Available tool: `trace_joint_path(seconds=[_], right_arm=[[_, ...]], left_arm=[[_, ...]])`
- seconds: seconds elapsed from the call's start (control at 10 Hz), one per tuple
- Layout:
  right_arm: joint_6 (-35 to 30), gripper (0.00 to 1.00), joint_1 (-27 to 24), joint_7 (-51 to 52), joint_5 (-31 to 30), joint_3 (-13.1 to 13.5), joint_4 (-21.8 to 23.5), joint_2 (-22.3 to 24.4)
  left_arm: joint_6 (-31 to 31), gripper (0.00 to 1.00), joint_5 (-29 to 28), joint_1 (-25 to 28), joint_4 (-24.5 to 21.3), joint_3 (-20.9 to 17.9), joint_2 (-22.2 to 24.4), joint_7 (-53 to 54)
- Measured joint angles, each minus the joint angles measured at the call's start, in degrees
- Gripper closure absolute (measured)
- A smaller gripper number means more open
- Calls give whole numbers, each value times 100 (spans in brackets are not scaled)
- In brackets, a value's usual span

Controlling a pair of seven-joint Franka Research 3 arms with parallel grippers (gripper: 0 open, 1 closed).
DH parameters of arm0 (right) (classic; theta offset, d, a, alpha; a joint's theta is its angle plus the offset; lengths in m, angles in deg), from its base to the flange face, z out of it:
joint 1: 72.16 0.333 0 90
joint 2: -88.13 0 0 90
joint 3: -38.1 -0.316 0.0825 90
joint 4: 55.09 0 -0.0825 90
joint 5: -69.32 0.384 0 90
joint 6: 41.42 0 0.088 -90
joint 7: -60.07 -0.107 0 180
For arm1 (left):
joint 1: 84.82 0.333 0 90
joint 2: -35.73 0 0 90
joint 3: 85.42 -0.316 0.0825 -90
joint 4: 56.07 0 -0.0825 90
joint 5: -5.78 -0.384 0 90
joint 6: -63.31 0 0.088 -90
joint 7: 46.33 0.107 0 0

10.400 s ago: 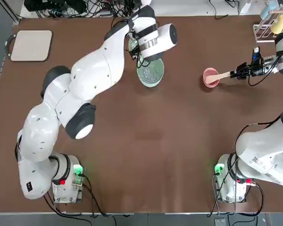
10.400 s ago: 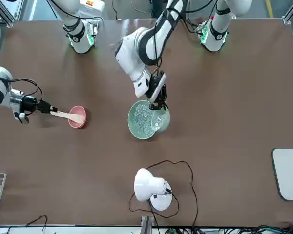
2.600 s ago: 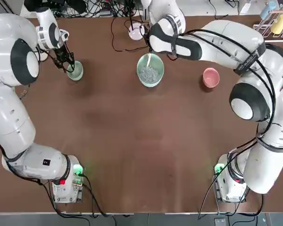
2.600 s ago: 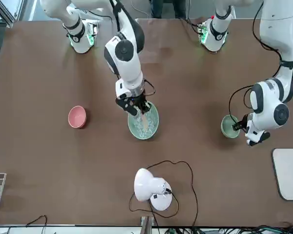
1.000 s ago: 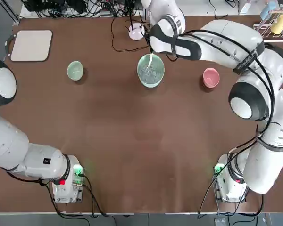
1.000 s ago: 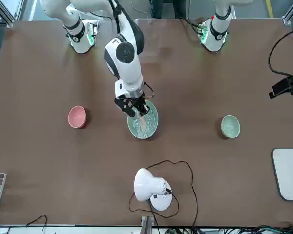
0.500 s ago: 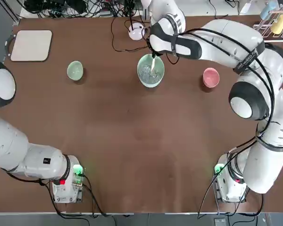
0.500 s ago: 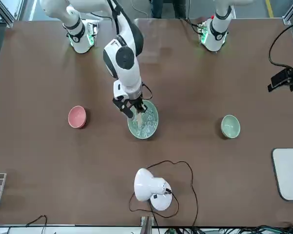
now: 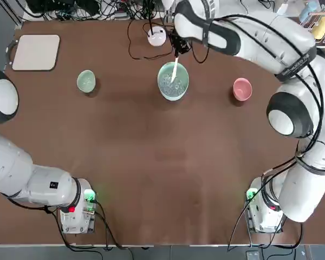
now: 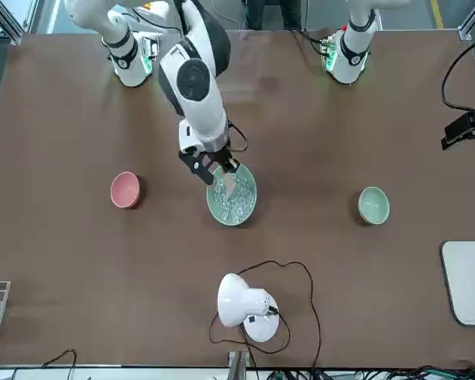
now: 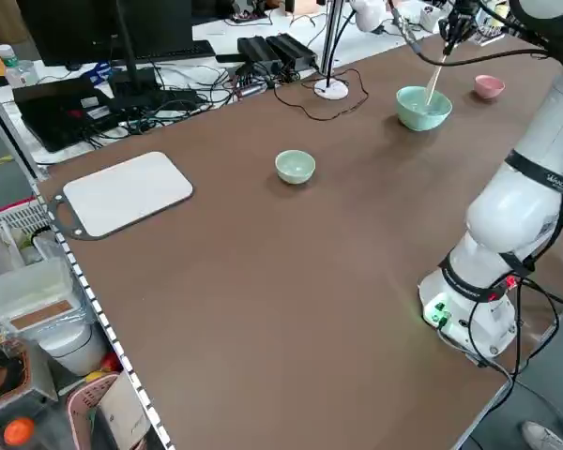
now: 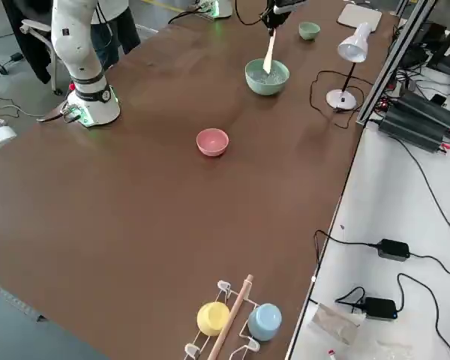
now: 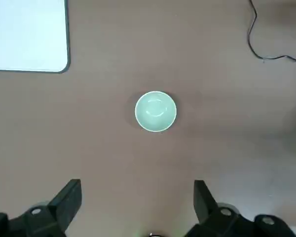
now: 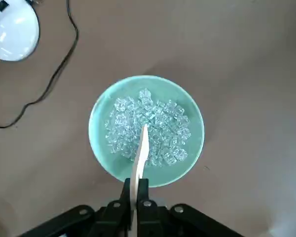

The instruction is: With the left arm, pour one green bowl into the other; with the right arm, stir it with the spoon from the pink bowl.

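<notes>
Largest first: your right gripper (image 14: pixel 134 190) sits at upper centre of the top view, fingers clenched on the flat, light-tan wooden spoon (image 14: pixel 141 148). Your left gripper (image 13: pixel 138 205) is at the right edge of the front view, fingers spread, nothing between them. The large round mint-green bowl (image 9: pixel 166 95) is upper centre in the top view, holding the clear glinting bits (image 14: pixel 153 128), spoon tip just above them. The small round sage-green bowl (image 9: pixel 86 81), upper left, is upright and looks empty; the small round pink bowl (image 9: pixel 242 89), upper right, has no spoon in it. Spoon should be light, stiff, maybe slick at the flat faces: keep the grip high on the handle, stir gently. Bits will likely slide loose; hard pushes could skid the bowl.
</notes>
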Motion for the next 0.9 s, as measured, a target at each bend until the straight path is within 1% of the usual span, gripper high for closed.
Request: trace_joint_path(seconds=[0.3, 0.5, 0.9], right_arm=[[-463, 94, -460, 632, 139, 18, -75, 344], [-855, 94, -866, 1320, 258, 33, -50, 463], [-890, 94, -1627, 2588, 588, 46, 339, 593]], left_arm=[[0, 0, 49, 18, 0, 51, 0, 0], [0, 0, 253, 65, -2, -1, -20, 2], [-2, 0, 304, 2, 4, 75, -35, 21]])
